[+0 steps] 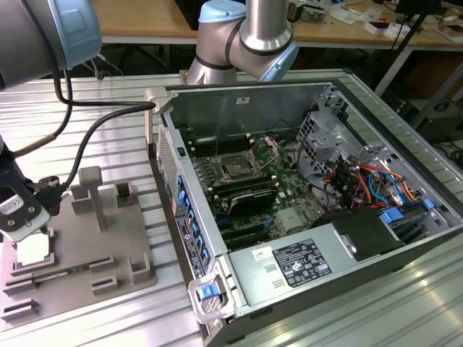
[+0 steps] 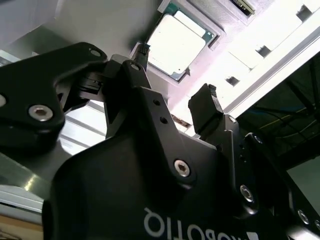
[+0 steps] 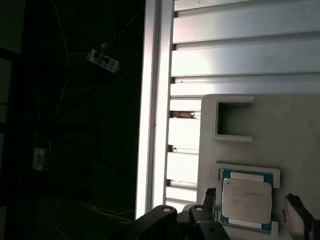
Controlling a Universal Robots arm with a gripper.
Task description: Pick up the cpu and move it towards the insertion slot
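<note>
Silvery-white on top, the cpu (image 2: 177, 44) lies flat in a square recess of the grey holder plate (image 1: 72, 244) on the slatted aluminium table (image 1: 405, 303), at the exterior view's left and well apart from the insertion slot (image 1: 237, 168) inside the open computer case (image 1: 304, 267). The gripper (image 3: 251, 197) hangs just over the chip with its black fingers (image 3: 210, 200) spread wide, one to each side of it in the first wrist view, clasping nothing

The cpu (image 3: 246, 197) is seen silvery-white, rimmed in teal, on a plain grey holder (image 3: 295, 130). Beside it, the hand (image 2: 175, 75) is shown black; the table (image 3: 240, 55) is ribbed silver.
</note>
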